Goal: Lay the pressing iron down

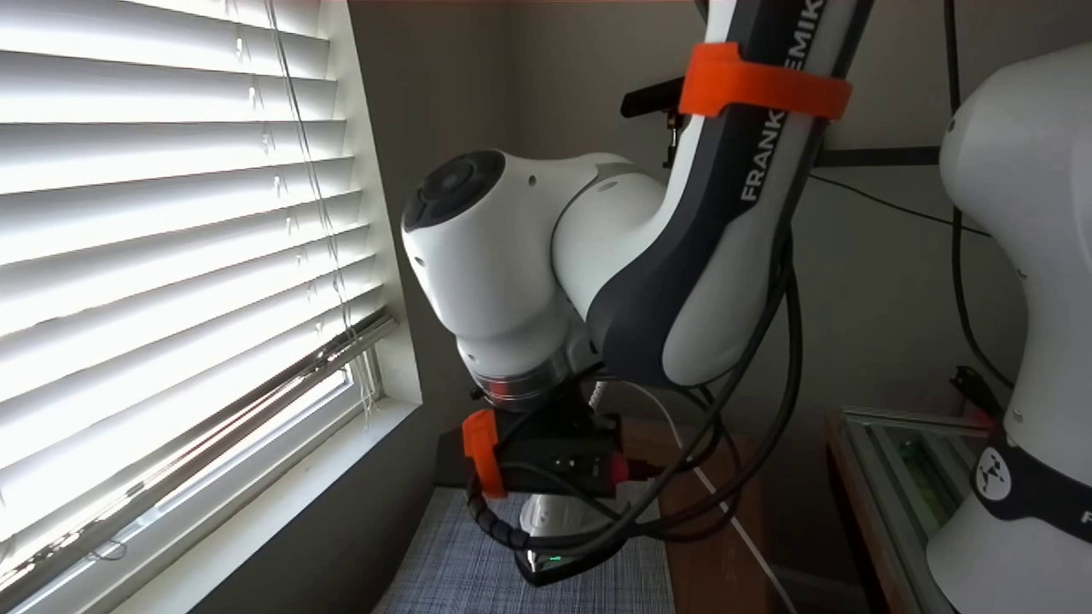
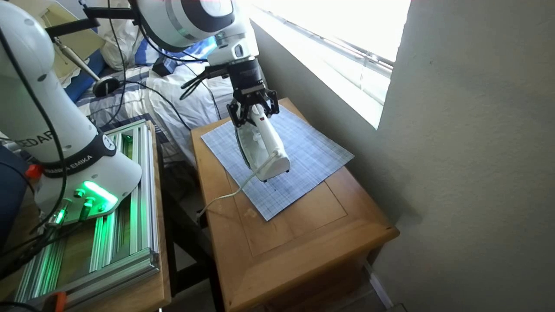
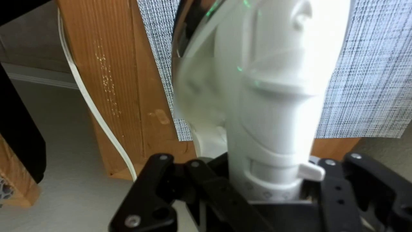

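Pressing iron (image 2: 269, 138) sits mid-frame in an exterior view, tilted over the checked pad (image 2: 312, 147); its flat face isn't down, so the laying step looks pending. Whether its lower end touches the pad is unclear. Gripper (image 2: 256, 115) is closed around the iron's white handle (image 3: 273, 129), fingers (image 3: 339, 193) on either side in the wrist view; handle presumably picked as the narrow part it can span. Back in that exterior view, dark plate edge is on the left, handle on the right, so tipping leftward seems the likely way down. Pad probably spread to spare the wooden table (image 2: 295, 255) heat or scuffs. Cord (image 3: 92, 104) leaves over the table's left edge, mostly out of the way, but might tug. Pad's left edge is near the iron, so not much slack that side; more bare pad to the right, bare wood toward the bottom of the frame. Wall (image 2: 472, 151) and window sill (image 2: 347, 89) crowd the right and upper right; the arm should swing carefully there.
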Robot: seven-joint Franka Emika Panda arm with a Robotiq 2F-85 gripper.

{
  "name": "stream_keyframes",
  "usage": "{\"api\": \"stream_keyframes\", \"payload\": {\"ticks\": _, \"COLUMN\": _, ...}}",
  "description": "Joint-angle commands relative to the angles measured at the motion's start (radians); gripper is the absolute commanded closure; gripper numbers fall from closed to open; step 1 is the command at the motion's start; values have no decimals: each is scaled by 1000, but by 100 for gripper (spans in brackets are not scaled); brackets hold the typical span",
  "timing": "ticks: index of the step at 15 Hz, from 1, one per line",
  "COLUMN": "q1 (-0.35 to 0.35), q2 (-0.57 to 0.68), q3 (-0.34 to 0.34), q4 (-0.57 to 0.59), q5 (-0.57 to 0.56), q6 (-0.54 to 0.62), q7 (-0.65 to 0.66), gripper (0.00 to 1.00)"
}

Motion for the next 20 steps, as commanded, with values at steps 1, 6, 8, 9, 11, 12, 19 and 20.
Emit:
{"api": "stream_keyframes", "payload": {"ticks": 1, "q1": 46, "q2": 36, "q3": -32, "q4": 34, "q5": -57, "q6": -34, "q7": 93, "gripper": 98}}
{"api": "stream_keyframes", "payload": {"ticks": 6, "q1": 98, "q2": 122, "q3": -48, "q4": 58, "q5": -62, "q6": -26, "q7": 183, "gripper": 98}}
{"api": "stream_keyframes", "payload": {"ticks": 8, "q1": 117, "q2": 157, "q3": -51, "q4": 70, "q5": -55, "q6": -22, "q7": 211, "gripper": 98}}
{"api": "stream_keyframes", "payload": {"ticks": 9, "q1": 61, "q2": 154, "q3": 2, "q4": 84, "q5": -101, "q6": -39, "q7": 258, "gripper": 98}}
{"api": "stream_keyframes", "payload": {"ticks": 11, "q1": 57, "q2": 180, "q3": 19, "q4": 97, "q5": -114, "q6": -34, "q7": 296, "gripper": 98}}
{"api": "stream_keyframes", "payload": {"ticks": 12, "q1": 52, "q2": 195, "q3": 31, "q4": 105, "q5": -121, "q6": -34, "q7": 316, "gripper": 98}}
{"api": "stream_keyframes", "payload": {"ticks": 19, "q1": 5, "q2": 275, "q3": 117, "q4": 150, "q5": -138, "q6": -37, "q7": 399, "gripper": 98}}
{"api": "stream_keyframes", "payload": {"ticks": 20, "q1": -2, "q2": 284, "q3": 128, "q4": 156, "q5": -139, "q6": -38, "q7": 405, "gripper": 98}}
